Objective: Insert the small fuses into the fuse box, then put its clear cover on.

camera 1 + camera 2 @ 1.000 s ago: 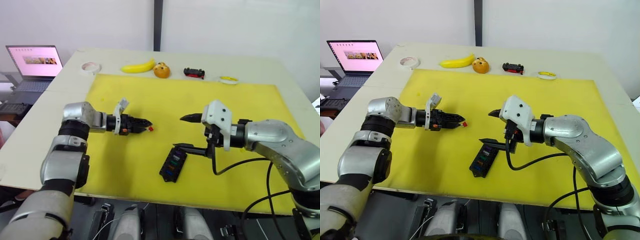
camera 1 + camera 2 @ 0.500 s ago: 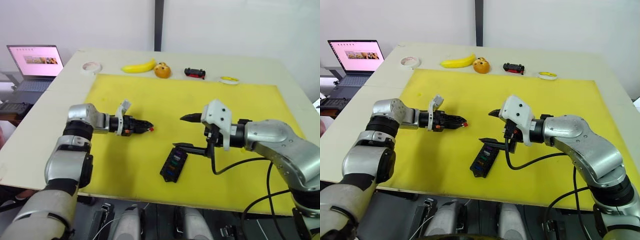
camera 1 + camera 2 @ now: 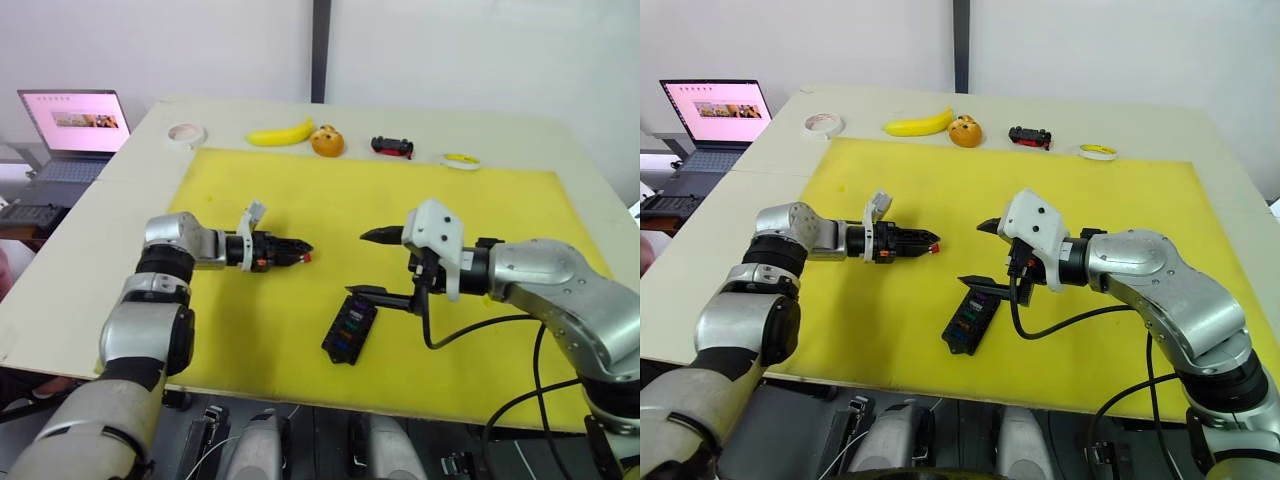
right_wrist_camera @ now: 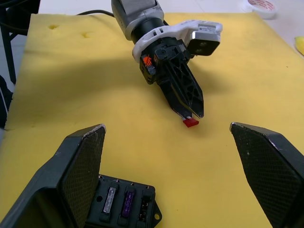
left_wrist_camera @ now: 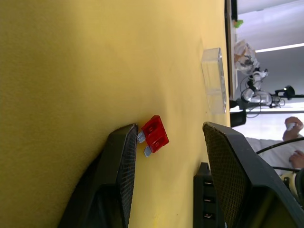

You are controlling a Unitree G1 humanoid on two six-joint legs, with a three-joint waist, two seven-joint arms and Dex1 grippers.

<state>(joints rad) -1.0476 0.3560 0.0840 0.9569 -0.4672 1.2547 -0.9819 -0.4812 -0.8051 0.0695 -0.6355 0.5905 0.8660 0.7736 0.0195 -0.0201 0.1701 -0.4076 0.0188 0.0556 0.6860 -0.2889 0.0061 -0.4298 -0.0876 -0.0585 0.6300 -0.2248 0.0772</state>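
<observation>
On the yellow mat a red fuse lies between the open fingers of my left gripper, close against one fingertip. The black fuse box sits near the mat's front with several coloured fuses in its slots. My right gripper stands wide open, with its lower finger at the box's far end and nothing between the fingers. The clear cover lies flat on the mat beyond the red fuse in the left wrist view.
Along the table's far edge sit a tape roll, a banana, an orange toy, a small toy car and a yellow ring. A laptop stands off the table's left.
My left arm has eased a little to the right, and the red fuse stays at its fingertips. The right arm and the fuse box have not moved.
</observation>
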